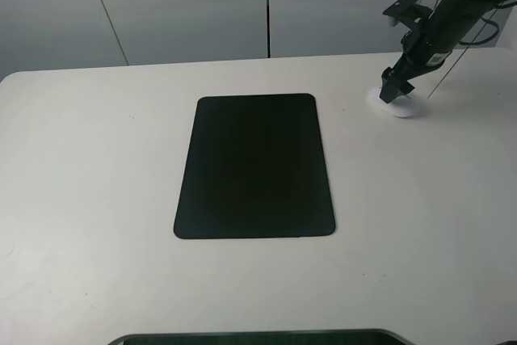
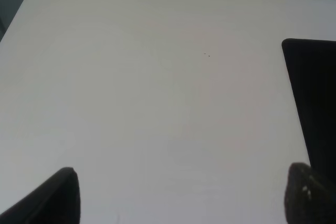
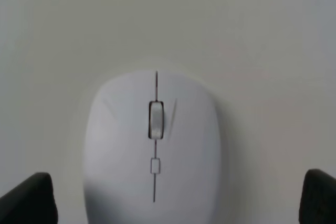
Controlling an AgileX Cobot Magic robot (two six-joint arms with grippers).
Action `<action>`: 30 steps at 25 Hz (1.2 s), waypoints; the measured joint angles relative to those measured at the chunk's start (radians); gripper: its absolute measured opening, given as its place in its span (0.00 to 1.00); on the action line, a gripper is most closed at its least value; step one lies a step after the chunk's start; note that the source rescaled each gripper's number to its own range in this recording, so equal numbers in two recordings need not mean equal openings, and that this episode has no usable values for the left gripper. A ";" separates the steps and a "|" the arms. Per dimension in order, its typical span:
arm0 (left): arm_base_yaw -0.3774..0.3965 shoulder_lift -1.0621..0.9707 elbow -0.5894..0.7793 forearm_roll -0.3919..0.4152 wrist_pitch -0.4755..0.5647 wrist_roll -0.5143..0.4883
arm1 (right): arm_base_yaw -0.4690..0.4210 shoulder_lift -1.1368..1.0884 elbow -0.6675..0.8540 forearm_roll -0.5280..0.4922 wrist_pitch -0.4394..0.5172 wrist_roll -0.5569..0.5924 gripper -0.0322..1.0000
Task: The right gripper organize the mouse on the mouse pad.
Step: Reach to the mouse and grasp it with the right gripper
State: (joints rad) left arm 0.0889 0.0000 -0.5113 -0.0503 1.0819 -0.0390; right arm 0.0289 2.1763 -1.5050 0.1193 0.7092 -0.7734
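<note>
- The mouse (image 3: 152, 145) sits on the bare table (image 1: 97, 159), off to the right of the mouse pad (image 1: 254, 167) and well apart from it, toward the far right corner.
- Your right claw (image 1: 396, 90) hangs directly over the mouse with its jaws spread. In the right wrist view one finger (image 3: 26, 198) shows on each flank of the shell, and I see no contact with it yet.
- Your left claw (image 2: 181, 198) is also spread, holds nothing, and hovers over bare table beside the pad's edge.
- Expect the mouse to be light and rigid: a hard, smooth plastic shell, rounded on top and at the sides. It probably slips easily, both in the jaws and across the table.
- Take hold across the two long flanks, at the widest part just behind the scroll wheel (image 3: 156, 120), and low enough that the curve does not squeeze it out upward.
- Keep the pinch moderate. The shell should bear it, but avoid pressing on the wheel or the button halves.
- The pad looks thin, flat and matte, so it should give the mouse more grip than the table.
- I can read no brand or writing anywhere. The mouse shows only a centre seam (image 3: 155, 85) and a small square outline behind the wheel.
</note>
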 joint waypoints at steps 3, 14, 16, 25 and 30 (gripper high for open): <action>0.000 0.000 0.000 0.000 0.000 0.000 | 0.000 0.001 0.000 0.014 0.000 -0.002 1.00; 0.000 0.000 0.000 0.000 0.000 0.000 | 0.000 0.036 0.000 0.025 -0.008 -0.002 1.00; 0.000 0.000 0.000 0.000 0.000 0.000 | -0.002 0.036 0.000 0.025 -0.018 -0.002 1.00; 0.000 0.000 0.000 0.000 0.000 0.000 | -0.009 0.072 0.000 0.025 -0.021 -0.002 1.00; 0.000 0.000 0.000 0.000 0.000 0.000 | -0.009 0.074 0.000 0.025 -0.023 -0.004 1.00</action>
State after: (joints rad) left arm 0.0889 0.0000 -0.5113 -0.0503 1.0819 -0.0390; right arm 0.0196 2.2499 -1.5055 0.1446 0.6865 -0.7774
